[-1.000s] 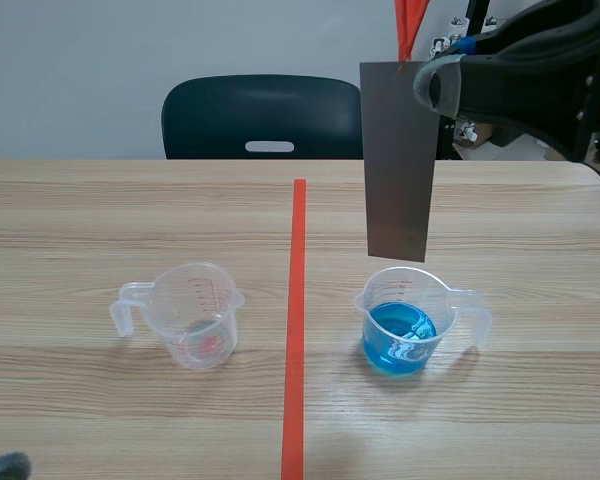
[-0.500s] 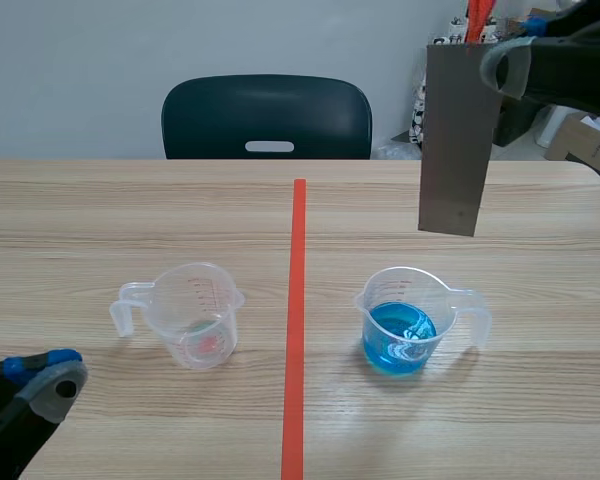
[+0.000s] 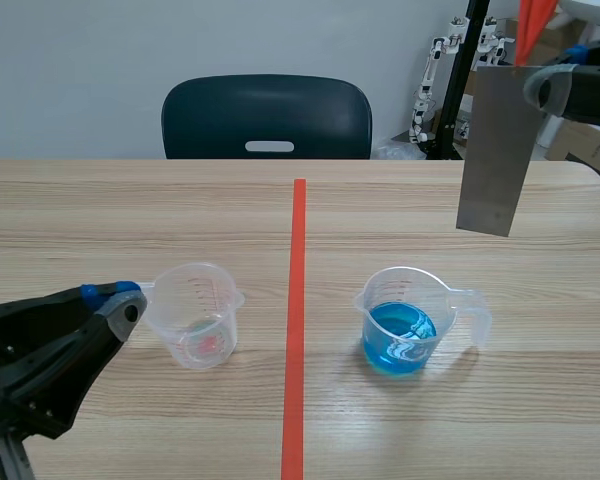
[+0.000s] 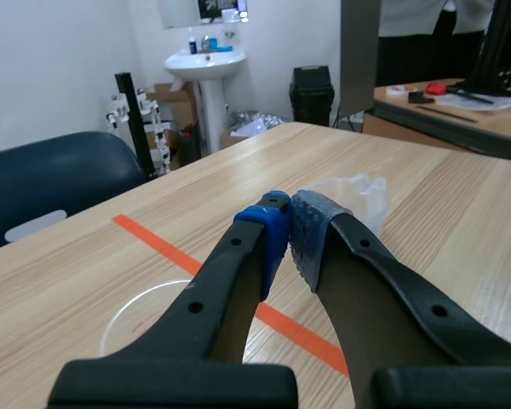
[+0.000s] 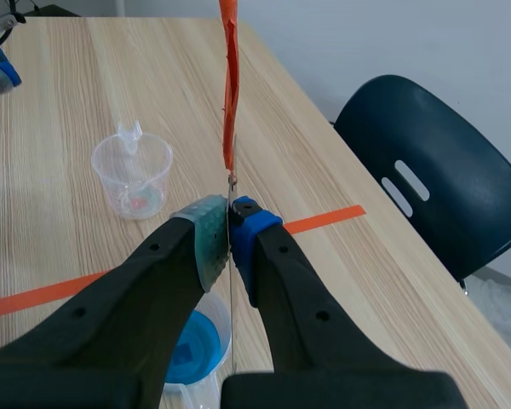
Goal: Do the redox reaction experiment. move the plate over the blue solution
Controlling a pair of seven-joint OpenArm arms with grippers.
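Note:
A grey metal plate (image 3: pixel 497 150) with an orange tag (image 5: pixel 229 85) on top hangs upright, high above the table. It is to the right of the beaker of blue solution (image 3: pixel 405 325), not over it. My right gripper (image 3: pixel 540 88) is shut on the plate's top edge, and the right wrist view shows the plate (image 5: pixel 231 298) edge-on between the pads, with the blue beaker (image 5: pixel 196 349) below. My left gripper (image 3: pixel 120 300) is shut on nothing, its tips high above the table, in front of the handle of the clear empty beaker (image 3: pixel 195 315) in the scene view. In the left wrist view the left gripper (image 4: pixel 288 230) has its pads together.
An orange tape line (image 3: pixel 297 320) runs down the table between the two beakers. A dark chair (image 3: pixel 267 118) stands behind the table's far edge. A black stand and boxes (image 3: pixel 460 70) fill the back right.
The right arm has carried the plate to the right, away from above the blue beaker. The left arm has come in from the bottom left high above the table.

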